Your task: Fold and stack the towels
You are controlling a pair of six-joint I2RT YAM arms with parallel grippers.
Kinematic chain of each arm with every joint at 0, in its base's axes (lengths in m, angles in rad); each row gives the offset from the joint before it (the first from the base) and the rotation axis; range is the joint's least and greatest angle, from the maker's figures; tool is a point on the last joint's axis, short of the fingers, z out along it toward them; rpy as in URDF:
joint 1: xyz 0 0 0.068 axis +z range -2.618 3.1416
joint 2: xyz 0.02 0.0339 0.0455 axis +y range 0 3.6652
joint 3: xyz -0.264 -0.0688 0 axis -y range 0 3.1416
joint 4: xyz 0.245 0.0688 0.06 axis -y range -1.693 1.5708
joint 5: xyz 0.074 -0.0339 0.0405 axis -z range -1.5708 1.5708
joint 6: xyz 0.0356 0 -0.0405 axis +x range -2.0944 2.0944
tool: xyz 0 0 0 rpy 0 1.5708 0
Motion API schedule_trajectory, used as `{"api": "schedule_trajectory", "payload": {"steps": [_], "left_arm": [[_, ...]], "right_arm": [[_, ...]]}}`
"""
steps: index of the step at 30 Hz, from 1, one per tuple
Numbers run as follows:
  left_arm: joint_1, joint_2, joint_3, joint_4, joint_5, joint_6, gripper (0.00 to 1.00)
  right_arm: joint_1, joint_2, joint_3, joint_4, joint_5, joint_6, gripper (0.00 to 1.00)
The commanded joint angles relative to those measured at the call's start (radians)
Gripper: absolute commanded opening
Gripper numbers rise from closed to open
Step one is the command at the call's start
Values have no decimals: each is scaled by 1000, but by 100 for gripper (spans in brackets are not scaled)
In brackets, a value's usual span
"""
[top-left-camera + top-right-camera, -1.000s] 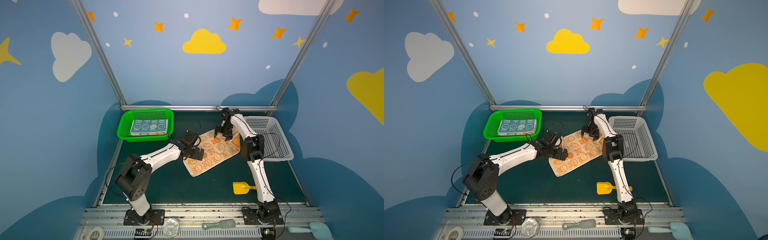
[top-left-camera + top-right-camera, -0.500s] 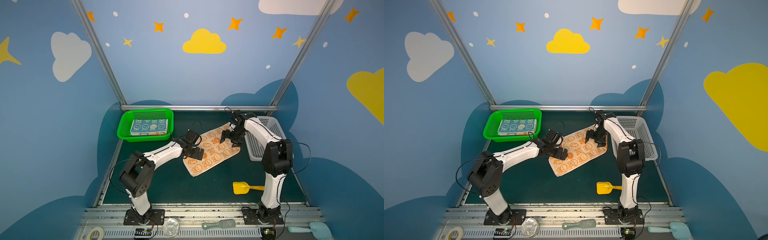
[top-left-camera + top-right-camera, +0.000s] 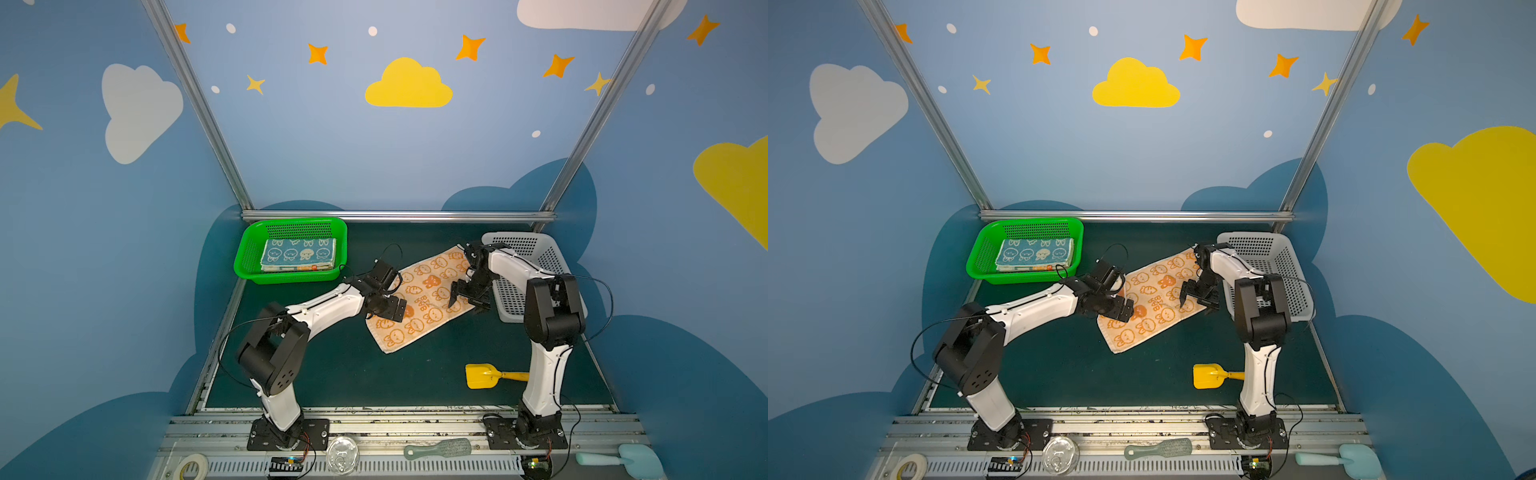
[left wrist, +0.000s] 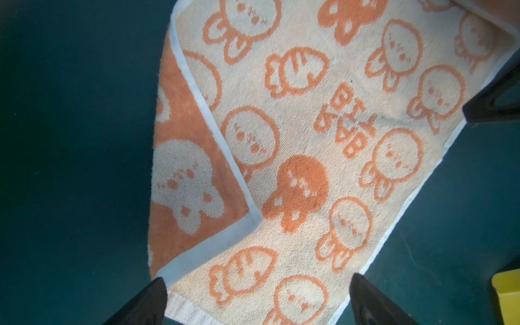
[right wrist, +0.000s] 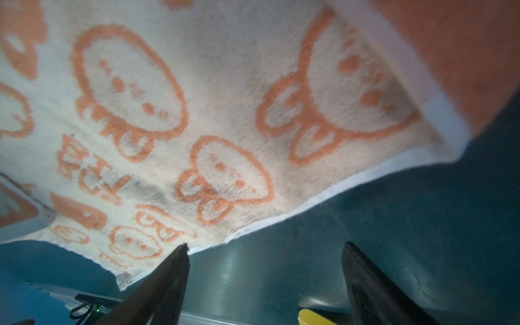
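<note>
The cream towel [image 3: 419, 299] with orange bunnies lies on the green mat [image 3: 332, 365] in the middle, two corners flipped over. The left gripper [image 3: 390, 309] and the right gripper [image 3: 465, 301] are over its two sides, jaws wide apart, holding nothing. A yellow shovel [image 3: 482, 376] lies near. A grey basket [image 3: 519, 245] stands just beside the towel. The green basket [image 3: 249, 266] holds the folded towels [image 3: 297, 253], blue on top

**Desk:** What colours are on the cream towel [image 3: 424, 299]?

**Operator:** I see orange outlines of rabbit faces, carrots and lettering, plus two rabbit heads filled solid orange. The hem is white. The turned-over corners show orange with cream rabbits.

**Desk:** And around that towel?

**Operator:** Behind it, leftward, I have a bright green basket [image 3: 249, 257] holding a blue towel [image 3: 297, 251] with white rabbit faces and one cream. Right of it is a grey mesh basket [image 3: 540, 249]. In front is a yellow scoop [image 3: 482, 376] on the dark green mat [image 3: 332, 365].
</note>
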Motion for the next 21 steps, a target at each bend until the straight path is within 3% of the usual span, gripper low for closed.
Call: {"api": "schedule_trajectory", "payload": {"steps": [1, 11, 21], "left_arm": [[6, -45, -15, -12, 9, -7, 100], [21, -57, -52, 1, 16, -21, 100], [-43, -13, -79, 82, 118, -125, 100]], "right_arm": [[-15, 64, 42, 7, 35, 2, 85], [-31, 228, 232, -10, 2, 14, 84], [-25, 519, 772, -157, -57, 39, 84]]}}
